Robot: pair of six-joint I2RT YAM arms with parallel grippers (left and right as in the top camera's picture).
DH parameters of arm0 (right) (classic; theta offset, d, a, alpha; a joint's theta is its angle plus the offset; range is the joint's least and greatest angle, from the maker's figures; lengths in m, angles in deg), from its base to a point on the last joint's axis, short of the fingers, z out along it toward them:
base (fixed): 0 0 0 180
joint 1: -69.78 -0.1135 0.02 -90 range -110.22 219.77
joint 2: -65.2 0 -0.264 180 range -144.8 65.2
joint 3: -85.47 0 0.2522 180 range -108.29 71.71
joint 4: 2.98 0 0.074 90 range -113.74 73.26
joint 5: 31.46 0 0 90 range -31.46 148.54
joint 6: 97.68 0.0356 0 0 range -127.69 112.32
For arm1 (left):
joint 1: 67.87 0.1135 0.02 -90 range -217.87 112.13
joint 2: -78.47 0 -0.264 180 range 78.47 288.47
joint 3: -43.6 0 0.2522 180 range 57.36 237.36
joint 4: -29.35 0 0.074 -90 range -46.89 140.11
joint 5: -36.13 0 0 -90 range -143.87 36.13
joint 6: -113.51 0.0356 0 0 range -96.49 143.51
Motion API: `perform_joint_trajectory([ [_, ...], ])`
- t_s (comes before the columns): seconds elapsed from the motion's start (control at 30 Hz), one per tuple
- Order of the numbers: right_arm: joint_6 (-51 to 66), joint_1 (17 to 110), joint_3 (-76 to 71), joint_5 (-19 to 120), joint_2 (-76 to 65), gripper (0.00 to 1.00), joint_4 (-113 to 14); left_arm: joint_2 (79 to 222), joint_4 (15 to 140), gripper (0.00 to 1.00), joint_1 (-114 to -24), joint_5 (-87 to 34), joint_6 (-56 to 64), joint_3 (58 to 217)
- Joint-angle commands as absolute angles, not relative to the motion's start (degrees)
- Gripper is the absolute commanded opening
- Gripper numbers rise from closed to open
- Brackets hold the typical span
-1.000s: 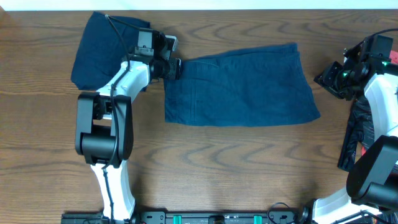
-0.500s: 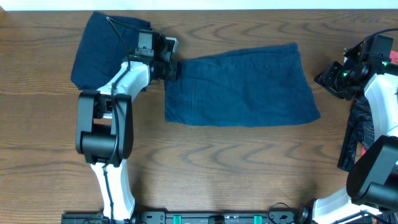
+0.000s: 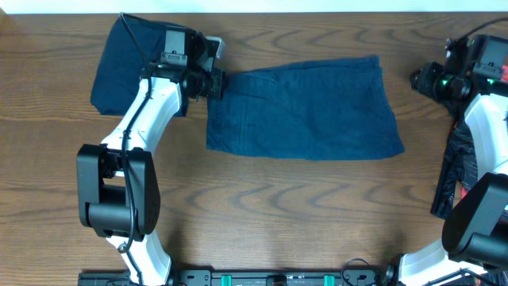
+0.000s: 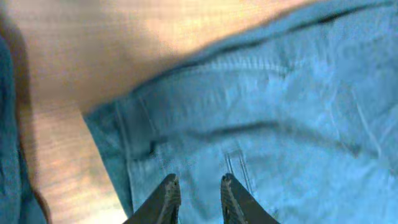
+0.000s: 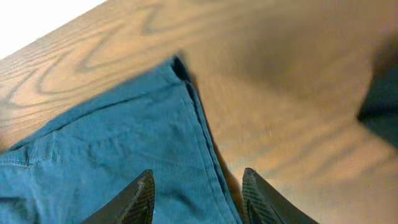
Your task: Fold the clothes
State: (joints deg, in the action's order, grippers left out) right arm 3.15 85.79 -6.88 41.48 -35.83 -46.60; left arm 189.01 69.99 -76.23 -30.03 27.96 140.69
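Note:
Dark navy denim shorts [image 3: 309,107] lie flat at the table's middle, folded in half, waistband to the left. My left gripper [image 3: 218,82] is at the waistband's upper left corner. In the left wrist view its fingers [image 4: 199,180] stand close together with the denim [image 4: 280,112] below them. A folded navy bundle [image 3: 119,63] lies at the far left, partly under my left arm. My right gripper [image 3: 419,79] hovers open just right of the shorts. In the right wrist view the shorts' right edge [image 5: 124,149] runs between its fingers [image 5: 198,180].
A black heap with a red patch [image 3: 451,171] lies at the right edge beside my right arm and shows as a dark shape in the right wrist view [image 5: 382,106]. The table's far edge [image 3: 317,11] runs just behind the clothes.
My left gripper moved slightly up and left, and the shorts shifted a little left with it. My right gripper swung up and turned toward the shorts' upper right corner.

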Motion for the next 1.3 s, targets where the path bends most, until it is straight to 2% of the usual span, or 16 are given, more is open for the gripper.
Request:
perform_joint_trajectory([
  [0.0, -1.60, 83.69, -6.88, 40.52, -37.78, 0.44, -45.03, 185.97, 72.04, 0.19, -76.10, -29.81, 27.98, 140.86],
  [0.13, -1.51, 81.72, -6.88, 40.52, -41.74, 0.47, -41.93, 182.65, 72.83, 0.16, -76.10, -29.92, 28.42, 140.86],
  [0.2, -1.14, 81.24, -6.88, 40.52, -43.64, 0.51, -40.18, 182.39, 72.70, 0.31, -76.10, -31.15, 29.90, 140.84],
  [0.27, -0.90, 81.04, -6.88, 40.52, -45.56, 0.56, -38.34, 183.24, 72.67, 0.50, -76.10, -34.21, 29.97, 140.84],
  [0.3, -0.90, 81.04, -6.88, 40.52, -46.63, 0.61, -37.36, 184.14, 72.61, 0.56, -76.10, -35.10, 30.32, 140.84],
  [0.4, -0.90, 81.06, -6.88, 40.50, -48.42, 0.66, -36.42, 187.33, 70.93, 0.64, -76.10, -35.15, 31.48, 140.84],
  [0.53, -0.88, 81.04, -6.88, 40.17, -48.82, 0.71, -36.96, 192.77, 66.25, 0.71, -75.99, -35.10, 31.41, 140.84],
  [0.8, -0.90, 81.06, -6.90, 40.08, -48.79, 0.71, -40.64, 200.13, 59.84, 0.72, -75.99, -35.08, 31.39, 140.84],
  [0.87, -0.90, 81.06, -6.90, 40.08, -48.79, 0.70, -41.25, 200.59, 59.25, 0.69, -75.99, -35.08, 31.39, 140.84],
  [0.97, -0.92, 81.06, -6.90, 40.11, -48.79, 0.70, -41.47, 200.38, 58.71, 0.53, -75.99, -34.71, 31.28, 140.86],
  [1.03, -0.92, 81.06, -6.90, 40.11, -48.79, 0.70, -41.42, 200.05, 58.58, 0.48, -75.99, -33.71, 31.19, 140.86],
  [1.17, -0.92, 81.06, -6.90, 40.11, -48.79, 0.69, -41.40, 199.24, 58.66, 0.29, -75.99, -33.36, 31.17, 140.86],
  [1.23, -0.92, 81.13, -6.90, 40.15, -48.79, 0.70, -41.23, 198.78, 58.93, 0.19, -75.99, -33.36, 31.17, 140.86],
  [1.27, -0.92, 81.24, -6.90, 40.22, -48.79, 0.70, -41.07, 198.41, 59.28, 0.10, -75.99, -33.36, 31.19, 140.86],
])
